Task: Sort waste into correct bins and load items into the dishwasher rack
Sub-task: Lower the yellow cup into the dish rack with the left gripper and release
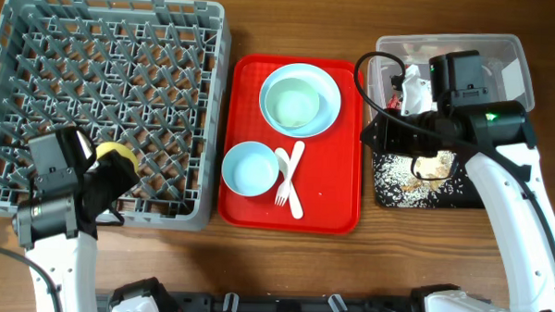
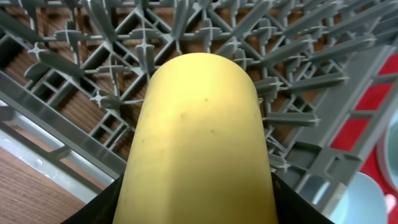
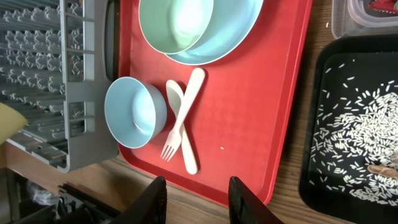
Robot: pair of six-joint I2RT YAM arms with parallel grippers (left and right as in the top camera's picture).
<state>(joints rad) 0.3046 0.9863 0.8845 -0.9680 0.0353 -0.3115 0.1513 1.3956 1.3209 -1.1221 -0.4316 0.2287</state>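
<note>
The overhead view looks straight down from well above and takes in the whole surface (image 1: pixel 283 258): the rack (image 1: pixel 114 67) at the left, the red tray (image 1: pixel 337 186) in the middle, the clear tub (image 1: pixel 512 53) and black tray (image 1: pixel 470 195) at the right. The left wrist view sits very close, a yellow cup (image 2: pixel 199 143) filling its middle, and faces down into the rack's pegs. The right wrist view hangs higher, looking down past the right tool (image 3: pixel 198 190) at the red tray, a rack corner and the black tray, all shared with the overhead view.
</note>
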